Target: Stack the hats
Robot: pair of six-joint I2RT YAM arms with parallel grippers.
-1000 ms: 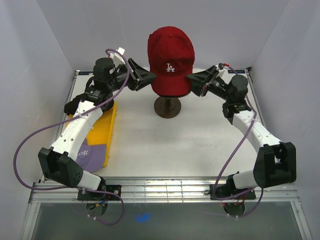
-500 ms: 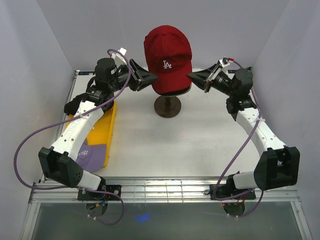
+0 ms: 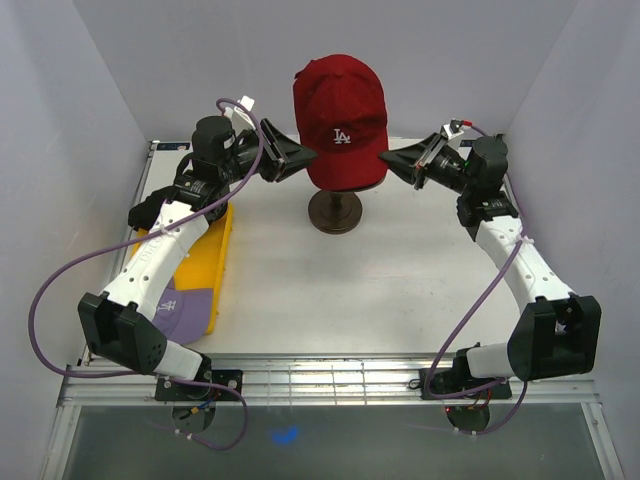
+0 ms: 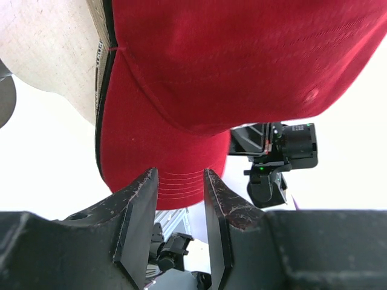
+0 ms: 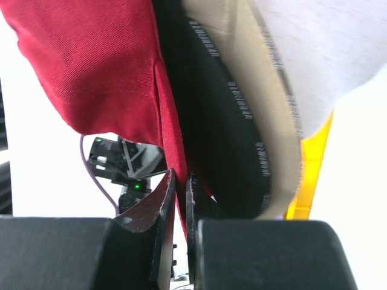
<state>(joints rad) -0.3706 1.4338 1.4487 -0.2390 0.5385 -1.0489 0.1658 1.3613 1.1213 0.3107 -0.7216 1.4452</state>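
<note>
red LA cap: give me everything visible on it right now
The red cap is twill-looking fabric with a white LA logo facing the top camera. It sits on the mannequin head, with a black band and a tan layer visible inside it. The right gripper pinches its lower edge; the left gripper is partly closed by its brim, contact unclear.

Overhead view of a robot test cell in a lab. Plain white walls [image 3: 90,100] box in a white table [image 3: 380,290] at 9, 12 and 3 o'clock. My left arm [image 3: 160,255] and right arm [image 3: 515,262] are bolted to a bare metal rail [image 3: 330,378] at 6 o'clock, with purple cables [image 3: 36,300] looping loose beside them.
</note>
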